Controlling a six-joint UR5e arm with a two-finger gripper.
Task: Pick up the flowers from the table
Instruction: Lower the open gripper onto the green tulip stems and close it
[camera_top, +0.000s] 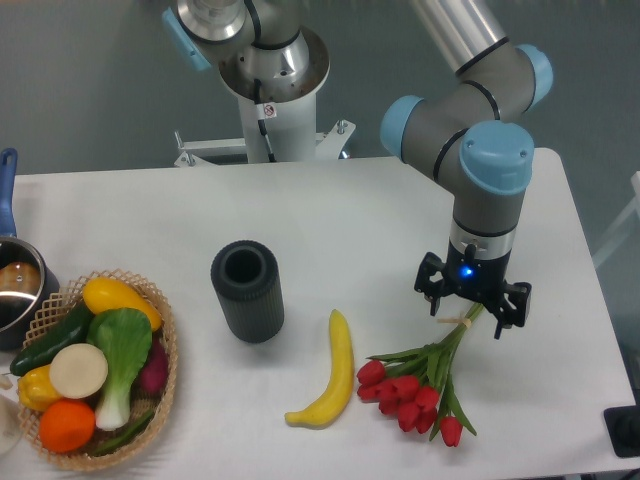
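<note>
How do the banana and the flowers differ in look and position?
The banana is plain yellow; the flowers have red heads and green stems. The banana lies apart from the arm, while the gripper sits over the flowers' stem end. Both lie near the front of the table.

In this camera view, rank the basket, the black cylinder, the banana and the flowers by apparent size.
1. Basket, clearly largest.
2. Flowers.
3. Black cylinder and banana: too close to rank; the cylinder is bulkier, the banana longer.
</note>
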